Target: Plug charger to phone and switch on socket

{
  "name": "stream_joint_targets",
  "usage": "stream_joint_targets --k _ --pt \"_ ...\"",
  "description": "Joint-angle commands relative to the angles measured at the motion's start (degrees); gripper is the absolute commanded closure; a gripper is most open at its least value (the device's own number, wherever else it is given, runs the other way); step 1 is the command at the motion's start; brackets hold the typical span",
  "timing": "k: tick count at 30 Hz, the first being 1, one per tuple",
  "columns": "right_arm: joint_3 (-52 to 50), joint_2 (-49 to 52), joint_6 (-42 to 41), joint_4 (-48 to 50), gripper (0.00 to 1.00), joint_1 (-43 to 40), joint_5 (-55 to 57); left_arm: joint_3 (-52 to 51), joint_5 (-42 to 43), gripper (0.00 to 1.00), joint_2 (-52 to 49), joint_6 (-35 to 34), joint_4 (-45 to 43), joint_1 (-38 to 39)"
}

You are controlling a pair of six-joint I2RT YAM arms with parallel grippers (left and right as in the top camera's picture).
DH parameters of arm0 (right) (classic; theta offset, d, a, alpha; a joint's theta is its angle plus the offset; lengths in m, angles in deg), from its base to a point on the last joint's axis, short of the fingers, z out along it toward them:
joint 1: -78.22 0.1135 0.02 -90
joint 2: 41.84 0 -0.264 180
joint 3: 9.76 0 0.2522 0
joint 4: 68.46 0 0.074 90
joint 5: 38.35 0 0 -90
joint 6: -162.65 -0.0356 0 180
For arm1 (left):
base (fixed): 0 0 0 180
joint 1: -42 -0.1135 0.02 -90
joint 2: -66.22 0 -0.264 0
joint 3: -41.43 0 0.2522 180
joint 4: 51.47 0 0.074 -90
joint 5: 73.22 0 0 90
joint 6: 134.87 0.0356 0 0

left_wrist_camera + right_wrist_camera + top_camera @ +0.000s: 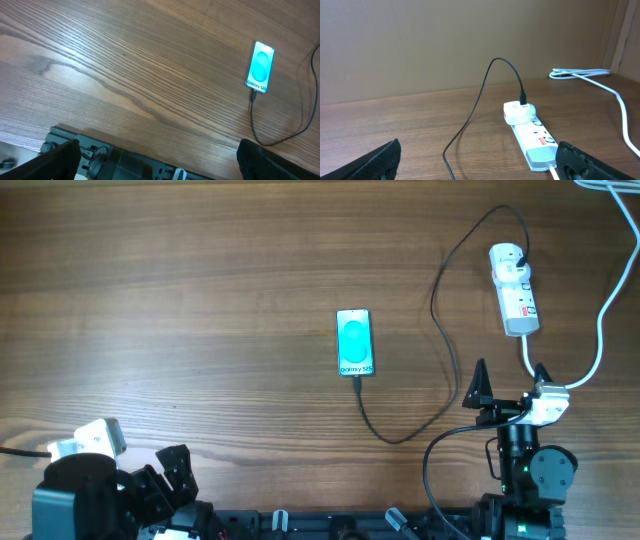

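Apparently charger (252, 117) is plugged into phone (355, 342), left of socket (513, 290); socket is yet to be switched on, one fingertip to be aimed. Right gripper (509, 382) beside socket and left gripper (157, 150) far from socket are spread wide.

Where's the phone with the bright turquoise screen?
In the overhead view, the turquoise-screened phone lies near the middle of the wooden table, left of the white power strip, a thin black cable at its near edge.

The phone (260, 67) read "Galaxy S25" along the six o'clock end of its turquoise screen. On the socket (530, 131) sat a small red-marked label (546, 141), its print too small to make out.
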Motion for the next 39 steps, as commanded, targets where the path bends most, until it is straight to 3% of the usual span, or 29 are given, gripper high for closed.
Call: stream_joint_targets --k 1,6,10,16,21,24,27,31,35,39 --pt "-0.07 -0.68 -0.59 0.13 0.0 -0.17 -0.94 -0.11 -0.57 0.0 0.24 0.07 0.0 0.15" --pt "-0.07 -0.68 -0.59 0.13 0.0 -0.2 -0.94 -0.13 -0.52 0.0 0.81 0.87 -2.05 1.81" --pt "-0.07 -0.68 -0.59 0.13 0.0 -0.17 -0.94 -2.05 0.52 0.0 5.73 0.68 -14.27 -3.5" --pt "-0.07 -0.68 -0.59 0.13 0.0 -0.17 -0.94 -20.57 3.85 0.0 22.08 0.7 -27.3 -12.15" --pt "-0.07 -0.68 -0.59 0.13 0.01 -0.2 -0.92 -45.53 4.85 0.0 34.58 1.92 -52.28 -13.4" --pt "-0.07 -0.68 -0.59 0.13 0.0 -0.17 -0.94 -61.51 6.69 0.0 35.45 8.24 -74.49 -11.91" --pt "-0.07 -0.68 -0.59 0.15 0.0 -0.2 -0.94 -69.79 6.73 0.0 35.45 10.97 -85.35 -10.16" --pt "-0.07 -0.68 -0.59 0.13 0.0 -0.17 -0.94 -76.98 6.84 0.0 35.45 12.79 -92.21 -9.94" --pt "-0.07 -0.68 -0.59 0.15 0.01 -0.17 -0.92 -76.98 7.08 0.0 35.45 20.33 -92.08 -9.84" --pt "-0.07 -0.68 -0.61 0.13 0.01 -0.17 -0.94 -76.98 7.21 0.0 35.45 21.11 -92.13 -9.84"
